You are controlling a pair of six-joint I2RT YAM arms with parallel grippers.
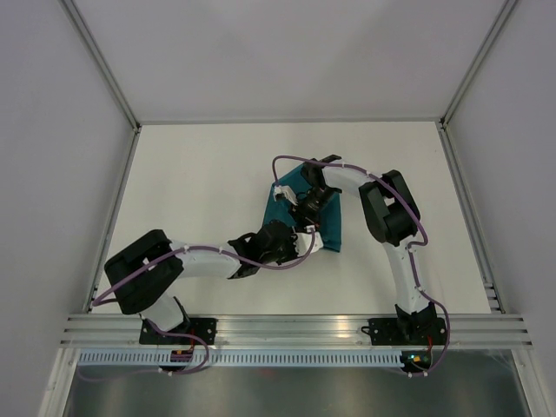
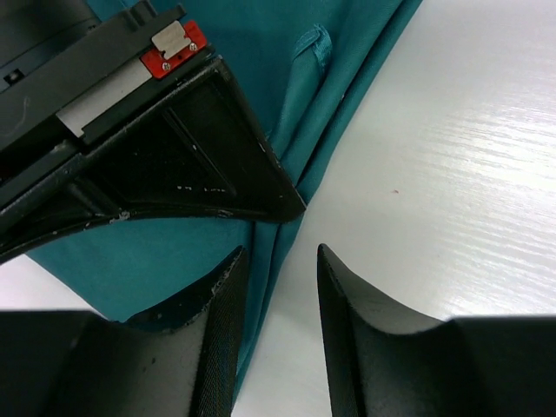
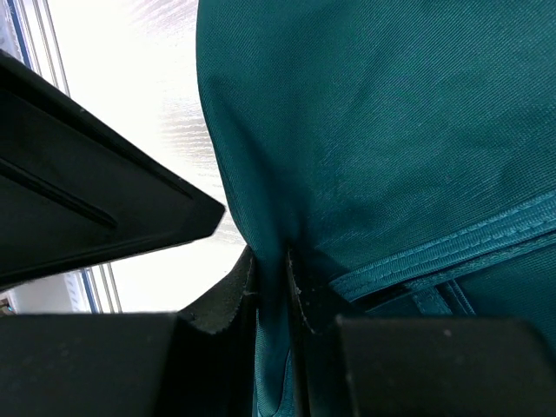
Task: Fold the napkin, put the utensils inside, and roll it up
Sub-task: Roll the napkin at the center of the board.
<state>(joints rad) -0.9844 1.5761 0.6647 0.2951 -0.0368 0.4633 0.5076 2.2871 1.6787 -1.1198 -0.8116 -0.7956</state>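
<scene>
**Item 1. Teal, slightly shiny, wrinkled cloth napkin** point(image 1: 331, 228)
- Location: lies on the white table point(image 1: 200, 174), just off centre toward 3 o'clock in the top view.
- Both grippers cover much of it. Bare cloth shows at its 9 o'clock and 5 o'clock edges.
- In the left wrist view the napkin point(image 2: 261, 78) lies folded in layers, and its layered edge runs from 1 o'clock down to 7 o'clock.
- In the right wrist view the napkin point(image 3: 391, 130) fills the 12 to 5 o'clock area, with a stitched hem band point(image 3: 452, 252) at 4 o'clock.

**Item 2. Left gripper** point(image 1: 287, 236)
- Location: at the napkin's 7 o'clock edge, on an arm based at the table's 7 o'clock.
- State: in its own view the left gripper point(image 2: 278, 261) has its jaws apart.
- The napkin's edge and bare table show in the gap, and nothing is clamped.
- One black finger point(image 2: 221, 313) sits over the cloth.

**Item 3. Right gripper** point(image 1: 308, 208)
- Location: at 1 o'clock from the left gripper, over the napkin's middle.
- State: in its own view the right gripper point(image 3: 271, 269) has its jaws pinched tight on a raised fold of the napkin.
- Its black wedge-shaped finger point(image 2: 217, 165) appears in the left wrist view, touching the cloth, with a red tag point(image 2: 174, 48) above it.

**Item 4. Purple cables** point(image 1: 208, 252)
- They run along both arms.

**Item 5. Ribbed aluminium rail** point(image 1: 295, 330)
- Location: the table's 6 o'clock edge, carrying both arm bases.
</scene>
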